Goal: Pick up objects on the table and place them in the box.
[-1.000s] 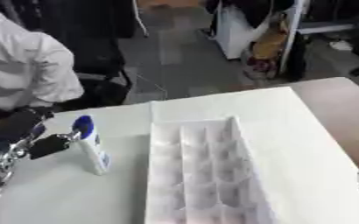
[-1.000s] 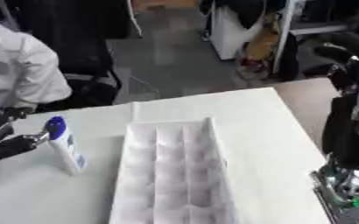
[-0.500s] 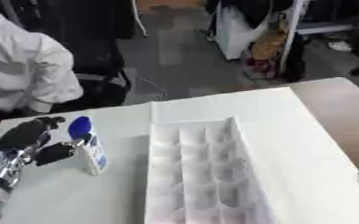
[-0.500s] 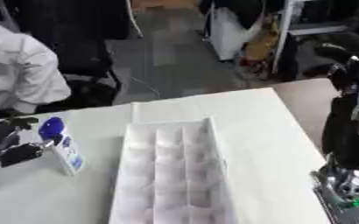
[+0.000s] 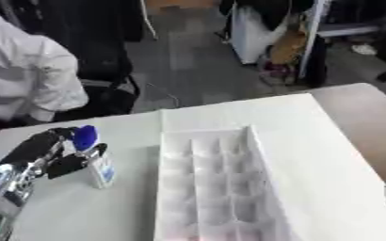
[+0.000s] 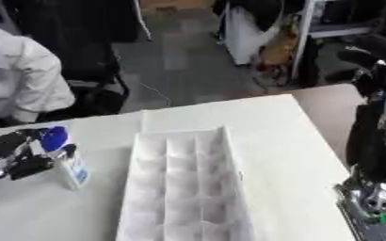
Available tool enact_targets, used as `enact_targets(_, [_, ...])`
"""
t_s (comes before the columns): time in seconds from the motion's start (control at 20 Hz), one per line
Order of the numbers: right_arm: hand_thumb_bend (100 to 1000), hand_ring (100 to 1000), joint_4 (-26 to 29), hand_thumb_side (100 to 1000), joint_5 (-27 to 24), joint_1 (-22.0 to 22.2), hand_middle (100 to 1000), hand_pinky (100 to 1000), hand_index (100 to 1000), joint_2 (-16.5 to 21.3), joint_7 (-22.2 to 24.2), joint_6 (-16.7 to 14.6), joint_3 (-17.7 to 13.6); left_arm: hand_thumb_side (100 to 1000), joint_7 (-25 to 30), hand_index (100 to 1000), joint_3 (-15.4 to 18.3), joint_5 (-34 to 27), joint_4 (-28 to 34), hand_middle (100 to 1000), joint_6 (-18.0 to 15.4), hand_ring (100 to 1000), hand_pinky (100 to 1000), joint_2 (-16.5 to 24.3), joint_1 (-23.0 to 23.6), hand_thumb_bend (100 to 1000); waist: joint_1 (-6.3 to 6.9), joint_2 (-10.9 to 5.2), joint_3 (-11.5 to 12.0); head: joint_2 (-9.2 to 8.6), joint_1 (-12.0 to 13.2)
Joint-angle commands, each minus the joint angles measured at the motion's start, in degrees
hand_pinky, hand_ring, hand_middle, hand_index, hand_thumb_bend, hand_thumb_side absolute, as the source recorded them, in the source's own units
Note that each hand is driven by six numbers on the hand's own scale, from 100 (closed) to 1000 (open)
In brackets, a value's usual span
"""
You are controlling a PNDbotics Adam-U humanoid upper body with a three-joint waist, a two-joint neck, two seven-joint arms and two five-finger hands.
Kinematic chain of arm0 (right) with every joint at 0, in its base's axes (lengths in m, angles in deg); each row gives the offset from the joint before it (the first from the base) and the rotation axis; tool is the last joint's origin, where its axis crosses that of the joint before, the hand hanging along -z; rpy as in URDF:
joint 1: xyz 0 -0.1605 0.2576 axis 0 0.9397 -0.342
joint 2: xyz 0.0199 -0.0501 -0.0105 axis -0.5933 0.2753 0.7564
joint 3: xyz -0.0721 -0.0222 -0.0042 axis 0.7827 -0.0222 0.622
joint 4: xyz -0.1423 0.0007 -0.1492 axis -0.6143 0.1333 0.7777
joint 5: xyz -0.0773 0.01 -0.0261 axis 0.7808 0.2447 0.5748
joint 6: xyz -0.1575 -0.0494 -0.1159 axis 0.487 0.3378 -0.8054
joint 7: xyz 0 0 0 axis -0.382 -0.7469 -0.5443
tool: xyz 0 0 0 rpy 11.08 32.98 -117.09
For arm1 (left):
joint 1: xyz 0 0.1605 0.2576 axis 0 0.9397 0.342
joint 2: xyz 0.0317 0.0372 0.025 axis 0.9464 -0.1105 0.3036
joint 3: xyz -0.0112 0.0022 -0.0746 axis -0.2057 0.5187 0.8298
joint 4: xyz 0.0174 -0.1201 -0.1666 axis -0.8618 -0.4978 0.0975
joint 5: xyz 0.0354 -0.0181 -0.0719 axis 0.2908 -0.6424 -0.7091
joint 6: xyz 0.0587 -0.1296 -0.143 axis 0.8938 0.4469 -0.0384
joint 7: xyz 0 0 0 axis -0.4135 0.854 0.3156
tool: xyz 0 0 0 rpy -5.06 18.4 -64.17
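The bottle [image 5: 95,156] stands upright on the white table [image 5: 311,141], at about 9 o'clock from the box [image 5: 215,188] and well apart from its left wall. The bottle is white with a blue cap at the top and a blue label on its side.

The left hand [image 5: 41,153] sits at 9 o'clock of the bottle. Its fingers curl around the upper part of the bottle near the cap, and the thumb lies against the body lower down, so the hand is grasping the bottle. The base of the bottle appears to rest on the table.

The box is a white tray divided into a grid of compartments. It lies lengthwise from 12 to 6 o'clock at the table centre.

The right hand [image 6: 367,151] appears at 3 o'clock in the right eye view, raised beside the table edge. Its fingers are released.
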Motion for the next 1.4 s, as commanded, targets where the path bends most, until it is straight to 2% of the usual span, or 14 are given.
enact_targets(0.05, [100, 666, 0.9, 864, -0.18, -0.8, 691, 493, 765, 0.85, 0.17, 0.15, -0.02, 1000, -0.73, 963, 0.12, -0.99, -0.27, 818, -0.69, 566, 654, 0.43, -1.31, 499, -0.16, -0.91, -0.14, -0.1, 0.04])
enact_targets(0.45, [100, 666, 0.9, 865, -0.33, -1.22, 691, 493, 765, 0.54, 0.29, 0.08, 0.1, 1000, -2.37, 954, 0.51, -2.59, -3.98, 806, -1.5, 548, 639, -0.53, -1.63, 512, -0.15, -0.78, -0.57, -0.38, 0.23])
enact_targets(0.65, [100, 666, 0.9, 865, -0.42, -1.46, 691, 493, 765, 0.41, 0.38, 0.04, 0.16, 971, -3.59, 942, 0.9, -3.56, -6.3, 791, -1.92, 530, 627, -0.86, -2.1, 519, -0.15, -0.61, -0.85, -0.68, 0.39])
enact_targets(0.7, [100, 666, 0.9, 865, -0.44, -1.51, 691, 493, 765, 0.38, 0.4, 0.03, 0.17, 920, -4.22, 910, 1.02, -3.79, -6.84, 757, -2.08, 500, 598, -0.92, -2.24, 472, -0.15, -0.57, -0.93, -0.73, 0.43])
enact_targets(0.75, [100, 666, 0.9, 865, -0.46, -1.57, 691, 493, 765, 0.35, 0.42, 0.03, 0.18, 913, -5.3, 905, 1.22, -4.01, -7.33, 752, -2.18, 494, 591, -1.01, -2.41, 462, -0.15, -0.51, -1.02, -0.79, 0.49])
enact_targets(0.8, [100, 666, 0.9, 864, -0.48, -1.62, 691, 493, 765, 0.33, 0.43, 0.02, 0.19, 850, -6.75, 838, 1.41, -4.18, -7.75, 662, -2.25, 418, 507, -1.1, -2.56, 319, -0.16, -0.47, -1.1, -0.85, 0.53])
enact_targets(0.85, [100, 666, 0.9, 864, -0.49, -1.67, 691, 493, 765, 0.3, 0.45, 0.01, 0.19, 855, -8.93, 847, 1.64, -4.32, -8.12, 678, -2.26, 429, 520, -1.21, -2.68, 339, -0.17, -0.43, -1.18, -0.91, 0.57])
enact_targets(0.9, [100, 666, 0.9, 865, -0.51, -1.69, 691, 493, 765, 0.27, 0.46, 0.01, 0.19, 845, -11.03, 742, 1.8, -4.49, -8.46, 522, -2.3, 276, 302, -1.3, -2.78, 100, -0.19, -0.41, -1.22, -0.96, 0.6])
enact_targets(0.95, [100, 666, 0.9, 865, -0.52, -1.72, 691, 493, 765, 0.25, 0.46, 0.02, 0.19, 864, -13.59, 710, 2.02, -4.74, -8.71, 479, -2.36, 222, 230, -1.36, -2.84, 100, -0.2, -0.39, -1.25, -1.01, 0.63])
enact_targets(1.0, [100, 666, 0.9, 864, -0.53, -1.74, 691, 493, 765, 0.23, 0.48, 0.02, 0.19, 841, -15.96, 641, 2.11, -5.09, -9.07, 393, -2.51, 125, 127, -1.41, -2.86, 100, -0.19, -0.38, -1.26, -1.04, 0.67])
enact_targets(1.05, [100, 666, 0.9, 865, -0.53, -1.76, 691, 493, 765, 0.24, 0.49, 0.02, 0.2, 817, -18.2, 597, 2.17, -5.56, -9.39, 338, -2.83, 100, 100, -1.43, -2.85, 100, -0.18, -0.39, -1.26, -1.07, 0.69])
enact_targets(1.1, [100, 666, 0.9, 864, -0.54, -1.76, 691, 493, 765, 0.24, 0.51, 0.02, 0.22, 786, -20.07, 524, 2.12, -6.09, -9.73, 253, -3.29, 100, 100, -1.43, -2.85, 100, -0.16, -0.4, -1.25, -1.09, 0.7])
enact_targets(1.25, [100, 666, 0.9, 865, -0.55, -1.75, 691, 493, 765, 0.28, 0.57, 0.04, 0.24, 741, -24.64, 432, 1.9, -7.31, -9.94, 102, -5.37, 100, 100, -1.23, -2.88, 100, -0.14, -0.43, -1.22, -1.14, 0.74])
enact_targets(1.4, [100, 666, 0.9, 865, -0.55, -1.71, 691, 493, 765, 0.31, 0.61, 0.07, 0.23, 719, -28.09, 396, 1.71, -7.62, -9.45, 100, -7.41, 100, 100, -0.97, -2.92, 100, -0.14, -0.46, -1.19, -1.17, 0.78])
